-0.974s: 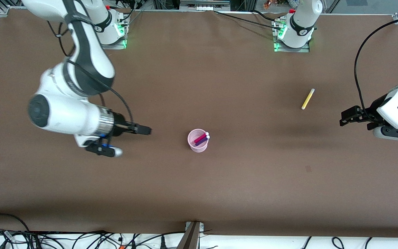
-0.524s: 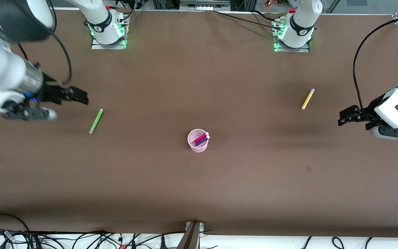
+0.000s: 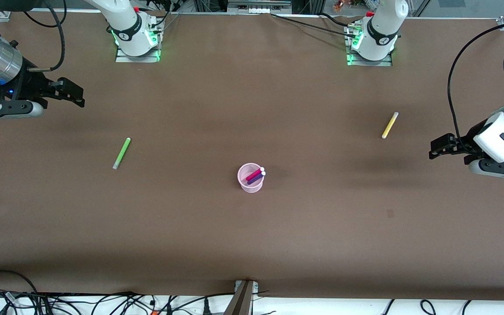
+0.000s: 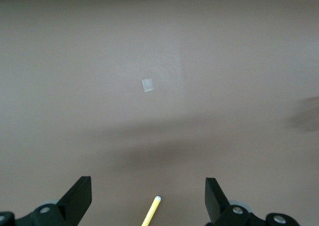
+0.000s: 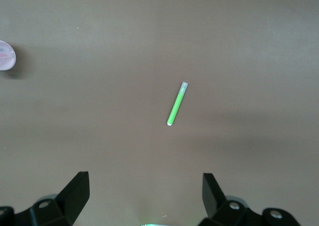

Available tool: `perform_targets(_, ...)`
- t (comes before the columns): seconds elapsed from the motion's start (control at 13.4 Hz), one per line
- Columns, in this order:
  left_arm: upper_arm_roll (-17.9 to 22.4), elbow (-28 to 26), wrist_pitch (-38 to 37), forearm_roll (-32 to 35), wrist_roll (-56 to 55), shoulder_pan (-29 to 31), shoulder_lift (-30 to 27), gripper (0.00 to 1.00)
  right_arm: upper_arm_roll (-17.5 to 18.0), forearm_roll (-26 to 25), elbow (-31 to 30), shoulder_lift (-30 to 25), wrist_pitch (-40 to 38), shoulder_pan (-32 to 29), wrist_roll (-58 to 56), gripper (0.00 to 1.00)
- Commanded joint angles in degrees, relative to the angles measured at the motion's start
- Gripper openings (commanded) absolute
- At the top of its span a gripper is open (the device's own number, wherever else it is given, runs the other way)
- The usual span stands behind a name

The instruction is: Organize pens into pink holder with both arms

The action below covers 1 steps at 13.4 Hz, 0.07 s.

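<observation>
The pink holder (image 3: pixel 250 177) stands mid-table with the magenta pen (image 3: pixel 255 173) and the dark purple pen (image 3: pixel 257 177) leaning in it; its edge shows in the right wrist view (image 5: pixel 6 56). The green pen (image 3: pixel 121 153) lies flat toward the right arm's end, and shows in the right wrist view (image 5: pixel 177 104). The yellow pen (image 3: pixel 390 125) lies flat toward the left arm's end; its tip shows in the left wrist view (image 4: pixel 151 212). My right gripper (image 3: pixel 73 94) is open and empty, up over the table at its own end. My left gripper (image 3: pixel 436 147) is open and empty beside the yellow pen.
A small pale patch (image 3: pixel 390 213) marks the brown table (image 3: pixel 252 245) toward the left arm's end, nearer the camera than the yellow pen; it also shows in the left wrist view (image 4: pixel 147 85). Cables (image 3: pixel 103 302) lie along the near edge.
My right arm has swung away from beside the pink holder to its own end of the table, uncovering the green pen. My left gripper has barely moved.
</observation>
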Motion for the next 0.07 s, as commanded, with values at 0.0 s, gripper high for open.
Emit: perform_targets(0.0, -0.6, -1.5, 0.7, 1.3, 0.5, 0.6, -1.3, 1.0, 2.4, -0.8, 1.2, 0.4, 0.3, -2.7, -1.3, 1.0)
